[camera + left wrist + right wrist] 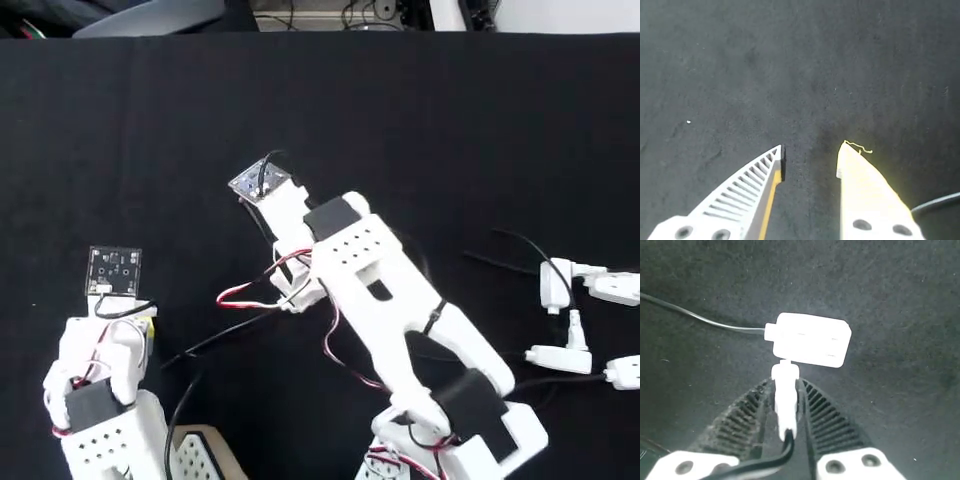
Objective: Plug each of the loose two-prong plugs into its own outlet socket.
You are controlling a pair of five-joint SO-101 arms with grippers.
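Right wrist view hides the prongs: the right gripper (786, 386) clamps a plug (785, 407) touching the socket (810, 339) on the cloth (890, 285). Right arm (400, 310) is stretched forward; left gripper (810, 156), jaws apart, hangs over cloth.

Right hand (786, 386): fingers closed on white plug (785, 402), one on each side. Plug nose touching long side of white outlet socket (810, 339); prongs not visible. Black plug cord (774, 461) trails back between fingers. Thin black cable (700, 318) leaves socket's end. Socket lies flat on black desk (900, 295).
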